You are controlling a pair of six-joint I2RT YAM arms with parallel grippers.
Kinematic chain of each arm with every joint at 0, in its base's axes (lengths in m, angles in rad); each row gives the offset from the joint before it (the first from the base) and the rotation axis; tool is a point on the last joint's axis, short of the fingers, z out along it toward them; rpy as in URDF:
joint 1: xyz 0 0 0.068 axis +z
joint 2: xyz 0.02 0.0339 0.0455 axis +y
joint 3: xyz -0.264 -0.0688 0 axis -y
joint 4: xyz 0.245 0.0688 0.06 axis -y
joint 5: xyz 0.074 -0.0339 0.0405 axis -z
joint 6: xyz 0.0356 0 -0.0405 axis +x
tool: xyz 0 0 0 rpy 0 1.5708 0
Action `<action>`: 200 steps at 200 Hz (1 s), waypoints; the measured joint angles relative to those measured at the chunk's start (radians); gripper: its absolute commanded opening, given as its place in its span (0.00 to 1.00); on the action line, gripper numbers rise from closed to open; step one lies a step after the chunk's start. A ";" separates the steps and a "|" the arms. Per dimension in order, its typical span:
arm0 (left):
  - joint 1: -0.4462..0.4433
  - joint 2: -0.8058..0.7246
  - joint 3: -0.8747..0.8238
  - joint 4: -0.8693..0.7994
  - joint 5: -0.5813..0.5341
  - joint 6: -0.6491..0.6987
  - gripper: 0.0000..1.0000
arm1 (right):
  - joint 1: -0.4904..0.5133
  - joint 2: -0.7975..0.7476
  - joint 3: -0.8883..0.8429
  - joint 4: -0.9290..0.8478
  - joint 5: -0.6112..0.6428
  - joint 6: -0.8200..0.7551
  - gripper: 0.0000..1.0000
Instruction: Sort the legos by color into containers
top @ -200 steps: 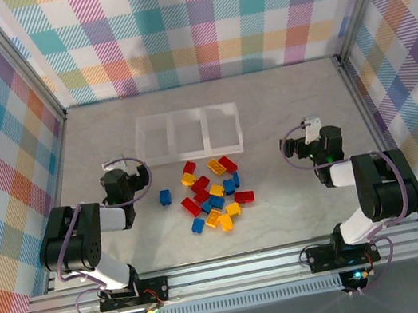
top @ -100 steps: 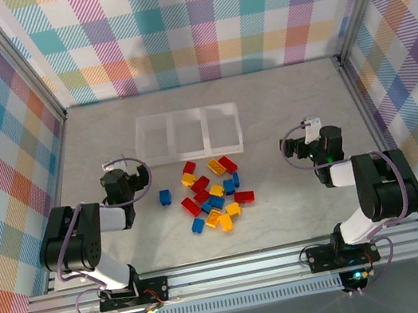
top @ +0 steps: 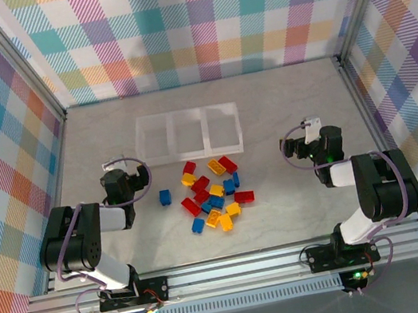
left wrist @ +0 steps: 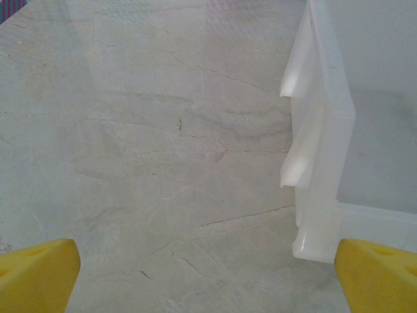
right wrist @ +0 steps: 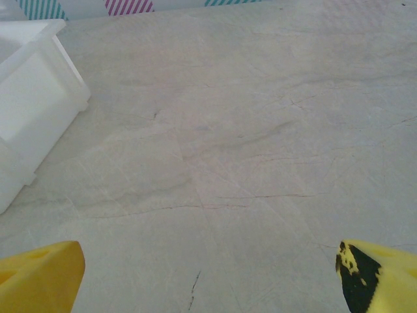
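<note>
Both arms are sitting folded low at the near side of the table (top: 288,102), and nothing is being carried. The left gripper (left wrist: 208,279) is hanging just above the marbled surface with its yellow fingers (left wrist: 36,274) spread wide apart and nothing between them. The near left corner of the containers (left wrist: 322,163), a clear three-part tray, is showing just to its right. The right gripper (right wrist: 210,279) is doing the same on the other side, fingertips wide apart and empty, with the tray's right end off to its left. The legos (top: 214,192) are lying loose in a heap between the two arms, just near of the tray, with red, blue and yellow-orange all mixed. One blue brick (top: 165,197) is lying slightly apart to the left, nearest the left arm. All three compartments are looking empty, so the sorting is looking not yet begun. By the look of it, the arms are flanking the pile so either one can reach in, and the open fingers are suiting a first pick
</note>
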 measured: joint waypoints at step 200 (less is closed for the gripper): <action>-0.396 -0.573 0.698 -1.342 -0.227 -0.464 1.00 | 0.362 -0.575 0.478 -1.089 0.164 0.299 0.99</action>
